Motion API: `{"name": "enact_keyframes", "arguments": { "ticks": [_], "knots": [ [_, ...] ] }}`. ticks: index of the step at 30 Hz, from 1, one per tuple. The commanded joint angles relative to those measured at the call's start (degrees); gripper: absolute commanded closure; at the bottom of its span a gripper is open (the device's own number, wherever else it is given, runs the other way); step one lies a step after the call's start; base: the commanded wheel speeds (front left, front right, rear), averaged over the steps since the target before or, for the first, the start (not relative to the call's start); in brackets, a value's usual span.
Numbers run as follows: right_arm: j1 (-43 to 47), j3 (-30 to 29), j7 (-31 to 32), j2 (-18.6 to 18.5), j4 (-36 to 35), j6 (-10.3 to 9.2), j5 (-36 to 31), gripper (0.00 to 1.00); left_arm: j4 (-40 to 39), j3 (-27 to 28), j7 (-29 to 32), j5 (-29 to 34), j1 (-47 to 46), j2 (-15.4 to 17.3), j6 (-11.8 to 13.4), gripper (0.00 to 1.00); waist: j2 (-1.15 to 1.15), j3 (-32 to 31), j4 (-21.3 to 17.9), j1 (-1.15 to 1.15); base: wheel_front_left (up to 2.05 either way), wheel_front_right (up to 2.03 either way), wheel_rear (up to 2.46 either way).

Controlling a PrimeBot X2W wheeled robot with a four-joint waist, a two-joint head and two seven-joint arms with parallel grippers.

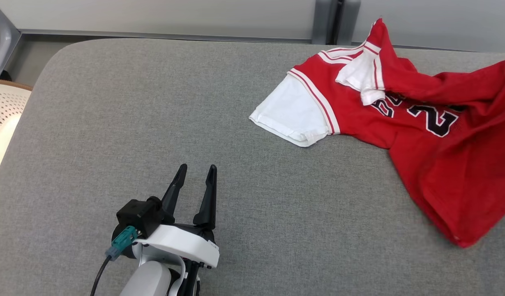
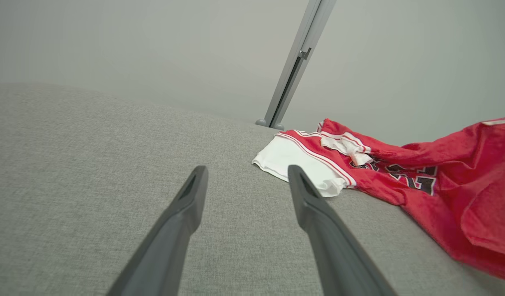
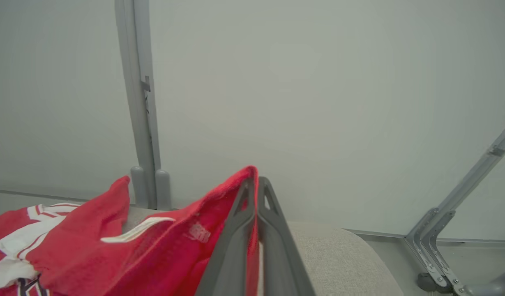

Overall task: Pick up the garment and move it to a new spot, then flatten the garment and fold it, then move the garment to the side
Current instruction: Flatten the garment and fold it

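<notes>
Saw right pincer [image 3: 258, 183] clamped tight on a lifted red edge of the garment [image 3: 153, 250], fingers pressed together with cloth between. Noted small pale tag [image 3: 199, 232] sewn inside, print unreadable. Saw left pincer [image 1: 197, 168] spread wide, holding nothing, over bare desk [image 1: 112, 115], well apart from the garment. Logged garment as a crumpled red jersey, soft knit, white short sleeve [image 1: 291, 113], red-white striped trim, lying on the desk's far right part. Read black white-edged numeral "2" [image 1: 435, 119]; other characters folded under. Logged desk as grey woven fabric with rounded corners.
</notes>
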Motion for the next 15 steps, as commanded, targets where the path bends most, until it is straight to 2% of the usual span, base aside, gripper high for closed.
{"name": "enact_keyframes", "arguments": {
  "ticks": [1,3,4,5,11,15],
  "knots": [
    [-1.2,-1.7,-1.1,-0.3,2.1,-0.02,-1.5,1.00,0.1,0.0,-0.1,0.4,-0.6,0.2,0.1,0.00,0.00,0.1,0.5,0.00,0.00,0.00,0.00],
    [-2.3,-3.4,-2.1,0.7,5.4,-0.02,-3.4,1.00,0.2,0.1,-0.1,0.5,-0.6,0.2,0.0,0.00,0.00,0.0,0.9,0.00,0.00,0.00,0.00],
    [-2.6,-3.5,-2.6,1.6,6.7,-0.01,-4.0,0.27,0.3,0.0,-0.1,0.5,-0.6,0.2,0.0,0.00,0.00,0.0,1.0,0.00,0.00,0.00,0.00],
    [-2.8,-3.4,-2.9,2.5,7.8,-0.01,-3.9,0.00,0.3,0.1,-0.1,0.5,-0.5,0.2,0.0,0.00,0.00,-0.2,1.1,0.00,0.00,0.00,0.00],
    [-1.9,-0.5,-5.9,5.8,10.8,-0.02,-5.1,0.00,0.5,0.8,-0.1,0.9,0.7,0.2,0.1,0.00,0.00,-1.4,0.2,0.00,0.00,0.00,0.00],
    [-0.2,1.5,-8.7,8.0,9.9,-0.02,-3.8,0.00,0.5,1.5,-0.1,1.2,1.1,0.2,0.2,0.00,0.00,-2.6,-1.3,0.00,0.00,0.00,0.00]
  ]
}}
